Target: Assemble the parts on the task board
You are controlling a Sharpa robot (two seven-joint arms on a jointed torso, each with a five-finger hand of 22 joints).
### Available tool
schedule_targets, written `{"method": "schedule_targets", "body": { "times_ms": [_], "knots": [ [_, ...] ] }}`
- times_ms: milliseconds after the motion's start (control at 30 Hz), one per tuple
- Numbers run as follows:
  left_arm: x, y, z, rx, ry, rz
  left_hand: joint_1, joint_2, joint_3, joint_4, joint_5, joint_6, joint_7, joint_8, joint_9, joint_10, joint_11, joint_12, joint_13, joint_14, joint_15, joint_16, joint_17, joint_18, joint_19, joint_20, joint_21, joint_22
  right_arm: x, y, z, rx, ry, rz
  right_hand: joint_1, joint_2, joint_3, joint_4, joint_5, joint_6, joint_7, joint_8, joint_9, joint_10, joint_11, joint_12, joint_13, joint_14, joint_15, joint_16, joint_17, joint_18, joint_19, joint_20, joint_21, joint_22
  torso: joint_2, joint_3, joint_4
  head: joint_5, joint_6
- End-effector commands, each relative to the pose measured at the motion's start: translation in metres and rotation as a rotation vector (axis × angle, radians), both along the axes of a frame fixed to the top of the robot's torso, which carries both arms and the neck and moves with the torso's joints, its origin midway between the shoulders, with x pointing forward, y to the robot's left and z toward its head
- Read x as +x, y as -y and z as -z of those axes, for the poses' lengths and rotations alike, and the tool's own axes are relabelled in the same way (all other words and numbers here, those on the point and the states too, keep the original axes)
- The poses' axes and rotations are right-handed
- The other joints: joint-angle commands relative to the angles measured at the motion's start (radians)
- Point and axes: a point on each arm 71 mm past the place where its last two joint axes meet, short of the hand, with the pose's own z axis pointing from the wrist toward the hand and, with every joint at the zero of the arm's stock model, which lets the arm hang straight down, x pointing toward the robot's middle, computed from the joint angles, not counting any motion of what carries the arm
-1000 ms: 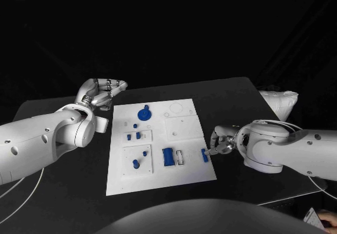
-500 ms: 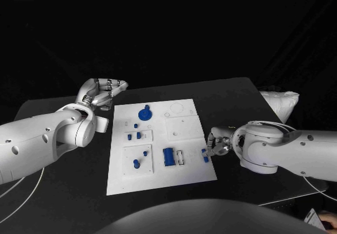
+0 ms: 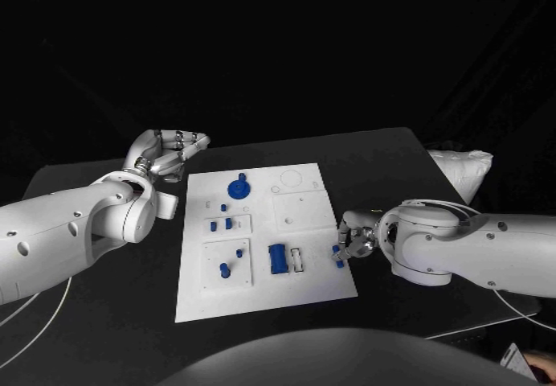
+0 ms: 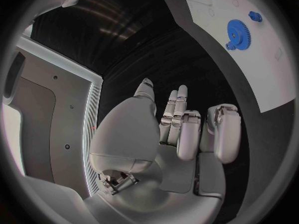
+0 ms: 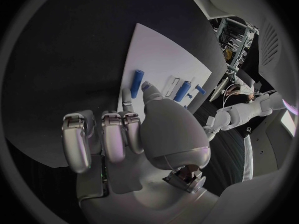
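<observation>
The white task board (image 3: 312,285) lies mid-table. It carries a blue gear (image 3: 238,189), a blue block (image 3: 278,258) and small blue pegs (image 3: 220,227). A blue peg (image 3: 337,257) lies at the board's right edge. My right hand (image 3: 354,240) is beside that peg with its fingers curled in. In the right wrist view the thumb tip (image 5: 147,87) is close to the peg (image 5: 136,83); whether it touches I cannot tell. My left hand (image 3: 169,149) hovers off the board's far left corner, fingers curled on nothing. The left wrist view shows that hand (image 4: 181,129) and the gear (image 4: 236,33).
A white sub-plate (image 3: 211,281) on the board's near left holds two more blue pieces (image 3: 226,272). A narrow white slot piece (image 3: 296,260) sits beside the blue block. Black table surrounds the board, and a white bag (image 3: 464,170) lies at its far right edge.
My right arm and hand have crept a little leftward, closer to the peg at the board's right edge. The left hand and the parts have stayed put.
</observation>
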Motion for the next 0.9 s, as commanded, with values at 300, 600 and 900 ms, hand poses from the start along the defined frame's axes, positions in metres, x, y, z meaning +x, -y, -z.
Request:
{"method": "schedule_targets", "body": {
  "times_ms": [300,600,900],
  "knots": [
    [-0.001,0.004,0.000,-0.003,-0.004,0.025,-0.002,0.008,-0.005,-0.001,0.004,-0.004,0.000,-0.004,0.000,0.000,0.002,0.002,0.001,0.091,0.005,-0.002,0.225,0.012,0.046,0.005,0.001,0.239,0.001,0.000,0.010,-0.086,-0.054,-0.004,0.013,0.001,0.015,-0.007,-0.017,0.007,0.001,-0.013,-0.009,0.105,-0.008,0.004,0.263,0.106,0.000,0.004,0.263,-0.007,0.105,0.001,0.004,0.263,-0.001,-0.0002,-0.0001,0.003,0.000],
    [-0.001,0.003,0.000,-0.003,-0.006,0.025,-0.002,0.008,-0.005,-0.001,0.004,-0.004,0.000,-0.004,0.000,0.000,0.002,0.002,0.001,0.091,0.005,-0.002,0.225,0.012,0.046,0.005,0.001,0.239,0.001,-0.001,0.015,-0.108,-0.068,-0.008,0.035,0.007,0.042,-0.029,-0.037,0.013,0.002,-0.031,-0.025,0.105,-0.007,0.004,0.263,0.106,0.000,0.004,0.263,-0.007,0.105,0.001,0.004,0.263,0.000,-0.0005,0.0007,0.002,0.000],
    [-0.001,0.003,0.000,-0.003,-0.007,0.026,0.001,0.011,-0.005,-0.001,0.005,-0.003,0.000,-0.003,0.000,0.001,0.002,0.002,0.001,0.091,0.005,-0.002,0.225,0.012,0.047,0.005,0.002,0.239,0.002,-0.004,0.016,-0.125,-0.071,-0.019,0.034,0.002,0.048,-0.034,-0.044,0.009,0.007,-0.047,-0.037,0.105,-0.003,0.004,0.263,0.106,0.002,0.004,0.263,-0.007,0.105,0.003,0.004,0.263,0.000,-0.0002,-0.0004,0.001,0.000]
  ]
}}
